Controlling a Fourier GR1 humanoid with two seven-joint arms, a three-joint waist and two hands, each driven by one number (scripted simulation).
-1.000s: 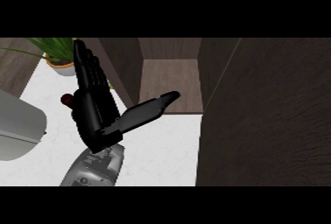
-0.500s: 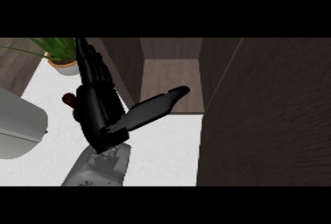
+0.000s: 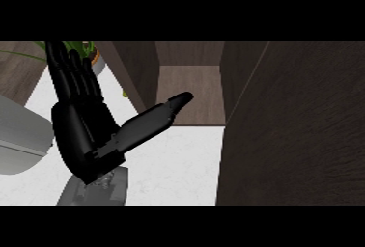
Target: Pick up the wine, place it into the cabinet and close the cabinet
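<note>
My left hand (image 3: 85, 130) stands open at the view's left, fingers straight up and thumb (image 3: 160, 113) stretched right towards the cabinet. It holds nothing that I can see. The cabinet's open compartment (image 3: 189, 91) lies at the top centre, with nothing inside it. Its dark wooden door (image 3: 299, 125) stands open and fills the right side. No wine bottle shows; my hand hides part of the counter behind it. My right hand is out of the picture.
The white counter (image 3: 178, 159) runs between my hand and the door. A pale grey appliance (image 3: 18, 130) sits at the left edge. A potted plant (image 3: 80, 49) stands at the top left behind my fingers.
My left hand has shifted slightly left and looms larger. A small dark red thing that showed at the hand's left edge is now hidden behind it.
</note>
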